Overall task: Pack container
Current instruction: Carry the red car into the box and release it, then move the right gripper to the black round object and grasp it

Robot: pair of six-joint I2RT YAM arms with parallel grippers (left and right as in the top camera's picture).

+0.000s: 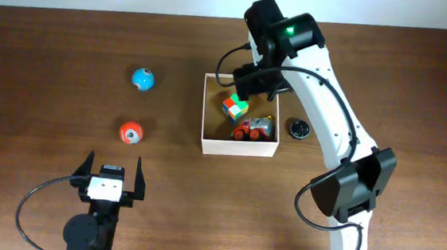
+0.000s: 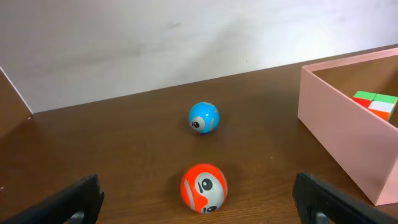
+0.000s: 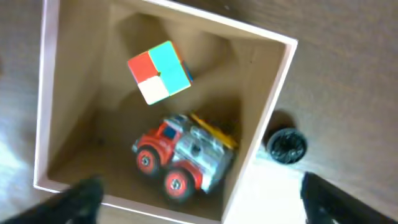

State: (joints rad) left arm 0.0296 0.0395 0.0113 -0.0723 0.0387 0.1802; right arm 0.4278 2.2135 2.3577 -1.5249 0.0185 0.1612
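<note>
Container (image 1: 238,148): 1, square open-top box, white outside, tan inside; sits on tabletop (image 1: 52,64), center-right.
Inside container: 2 toys. 1 multicolor cube (image 1: 235,107) toward far side, 1 red/silver toy truck (image 1: 253,129) toward near-right corner, just beside each other.
Balls: 2, both on tabletop left of container. 1 blue (image 1: 142,79) farther back, 1 orange (image 1: 130,132) nearer left arm; apart from each other.
Black round item (image 1: 299,129): 1, small, on tabletop just right of container; can't tell what it is.
Count: 5 small items, 2 in, 3 out.
Left jaws: spread wide, holding nothing; near front edge of tabletop, facing orange ball.
Right jaws: over container, facing down into it; spread wide, nothing between them.
</note>
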